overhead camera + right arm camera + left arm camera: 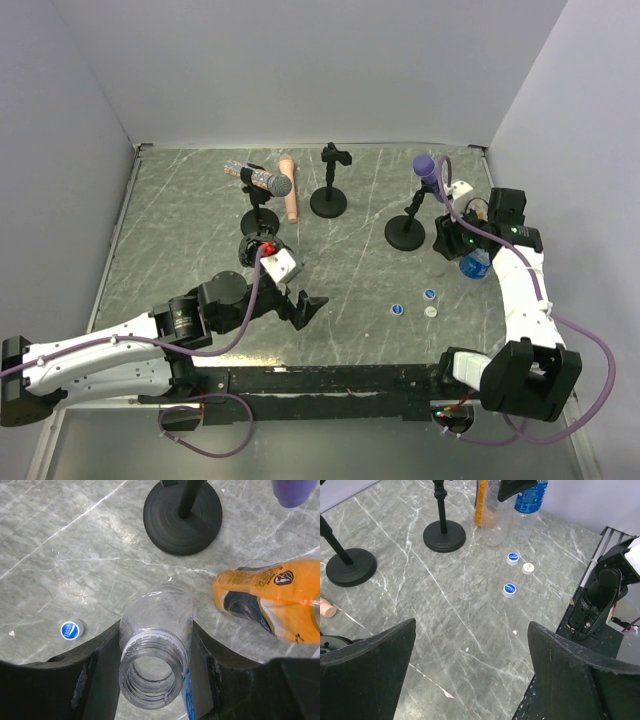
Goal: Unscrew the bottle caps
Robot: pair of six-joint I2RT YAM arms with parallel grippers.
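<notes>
Clear threaded-neck bottle [156,630] pinched by right gripper [154,672] | left gripper [470,672] spread | three round caps [509,589] loose

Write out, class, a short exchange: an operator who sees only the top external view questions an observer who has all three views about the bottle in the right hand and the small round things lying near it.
Operator: Does the bottle in the right hand have a cap on?
Observer: No. The right wrist view shows the clear bottle clamped by the right hand, its threaded mouth open.
Operator: What are the three small round things near it?
Observer: Loose caps. The left wrist view shows a blue-topped cap, a second blue-topped cap and a whitish cap, lying apart.
</notes>
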